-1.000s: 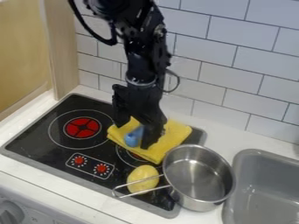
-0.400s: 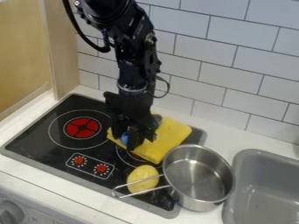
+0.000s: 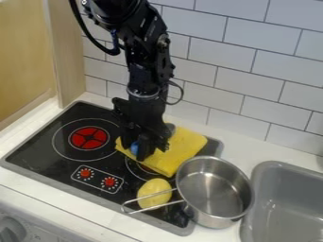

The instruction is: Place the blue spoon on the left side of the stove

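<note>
The gripper (image 3: pixel 134 151) looks closed around the blue spoon (image 3: pixel 134 148) over the yellow cloth (image 3: pixel 180 147); placing it left of the cloth remains.

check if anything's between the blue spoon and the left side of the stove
Nothing visible stands between the blue spoon, at the gripper by the yellow cloth's left end, and the left burner. The yellow oval item and metal pot lie nearer the front and right, outside that path.

White tiled wall (image 3: pixel 221 66), seemingly wooden panel (image 3: pixel 66 52) beside.
</note>
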Controlling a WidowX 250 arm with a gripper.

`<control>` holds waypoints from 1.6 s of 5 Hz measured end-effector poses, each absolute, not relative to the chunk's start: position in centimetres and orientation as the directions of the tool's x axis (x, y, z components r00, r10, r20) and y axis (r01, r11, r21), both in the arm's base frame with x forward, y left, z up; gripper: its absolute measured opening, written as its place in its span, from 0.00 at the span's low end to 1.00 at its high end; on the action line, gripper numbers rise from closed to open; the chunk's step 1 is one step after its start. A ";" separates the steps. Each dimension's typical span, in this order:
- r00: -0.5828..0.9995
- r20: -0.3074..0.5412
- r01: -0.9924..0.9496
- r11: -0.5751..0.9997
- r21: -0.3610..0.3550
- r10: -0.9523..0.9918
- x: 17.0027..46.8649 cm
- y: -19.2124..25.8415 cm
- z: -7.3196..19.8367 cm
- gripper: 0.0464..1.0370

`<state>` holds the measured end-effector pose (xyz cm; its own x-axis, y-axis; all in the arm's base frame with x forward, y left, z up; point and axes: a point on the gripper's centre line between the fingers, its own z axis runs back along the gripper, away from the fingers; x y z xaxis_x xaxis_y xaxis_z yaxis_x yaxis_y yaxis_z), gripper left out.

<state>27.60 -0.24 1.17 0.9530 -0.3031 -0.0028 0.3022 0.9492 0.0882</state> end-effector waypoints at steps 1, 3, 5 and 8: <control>0.954 -0.012 0.298 0.950 0.093 -0.298 27.5 -0.1 1.2 0.34; 0.968 0.069 0.227 0.962 0.148 -0.239 27.3 0.2 6.3 0.34; 0.987 0.073 0.129 0.982 0.137 -0.140 24.5 2.8 7.2 0.34; 0.990 0.009 -0.144 0.984 0.107 0.144 18.2 8.2 4.4 0.34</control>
<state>18.22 8.22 4.42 0.9895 0.1441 0.0085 -0.1442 0.9838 0.1067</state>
